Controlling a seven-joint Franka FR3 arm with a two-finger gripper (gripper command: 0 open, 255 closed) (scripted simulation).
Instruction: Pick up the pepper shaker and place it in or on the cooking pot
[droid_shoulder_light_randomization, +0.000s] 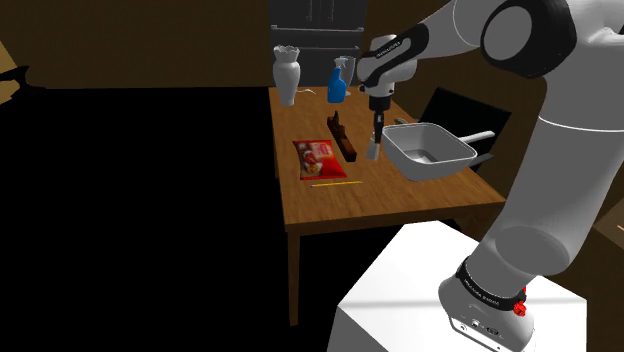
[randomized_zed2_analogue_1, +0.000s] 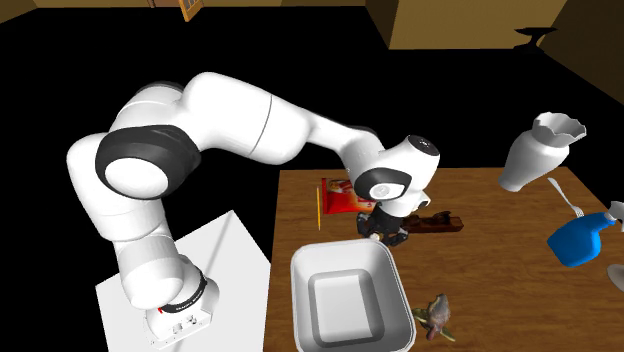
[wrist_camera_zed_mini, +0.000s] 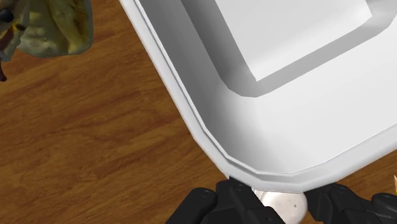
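Note:
A small pale pepper shaker (droid_shoulder_light_randomization: 372, 149) stands upright just off the near corner of the white rectangular cooking pot (droid_shoulder_light_randomization: 430, 152), low over the wooden table. My black gripper (droid_shoulder_light_randomization: 375, 128) comes down on it from above and is shut on it. In the wrist view the shaker's pale top (wrist_camera_zed_mini: 284, 203) sits clasped between the two fingers (wrist_camera_zed_mini: 238, 198), right beside the pot's rim (wrist_camera_zed_mini: 210, 143). In the second exterior view the gripper (randomized_zed2_analogue_1: 385, 230) hangs just past the pot's far rim (randomized_zed2_analogue_1: 340, 252), and the hand hides the shaker.
A red packet (droid_shoulder_light_randomization: 318, 158), a dark brown block (droid_shoulder_light_randomization: 342, 138) and a thin yellow stick (droid_shoulder_light_randomization: 335, 184) lie beside the gripper. A white vase (droid_shoulder_light_randomization: 288, 75) and blue spray bottle (droid_shoulder_light_randomization: 338, 80) stand at the table's far end. A greenish lump (randomized_zed2_analogue_1: 435, 315) lies next to the pot.

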